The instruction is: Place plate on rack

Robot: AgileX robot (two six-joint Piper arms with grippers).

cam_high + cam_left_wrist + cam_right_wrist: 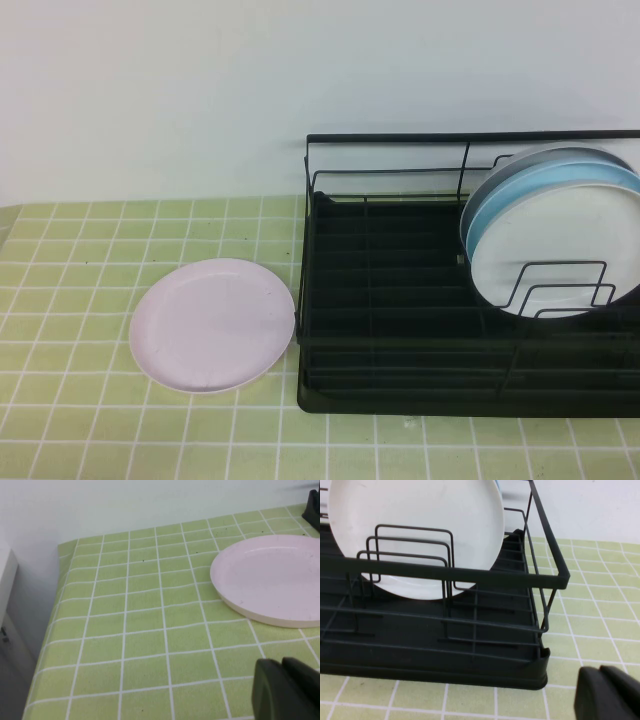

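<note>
The pale pink plate (pixel 213 323) lies flat on the green tiled tablecloth, just left of the black wire rack (pixel 400 395). It also shows in the left wrist view (pixel 272 577). My left gripper (pixel 286 690) is shut and empty, a short way from the plate's rim above the cloth. My right gripper (pixel 610 695) is shut and empty, beside the rack's (pixel 470 672) corner. Neither gripper shows in the high view.
A white plate (pixel 560 255) and a light blue plate (pixel 545 180) stand upright in the rack's right side; the white one shows in the right wrist view (pixel 420 525). The rack's left slots hold nothing. The table's left edge (pixel 47 630) is near.
</note>
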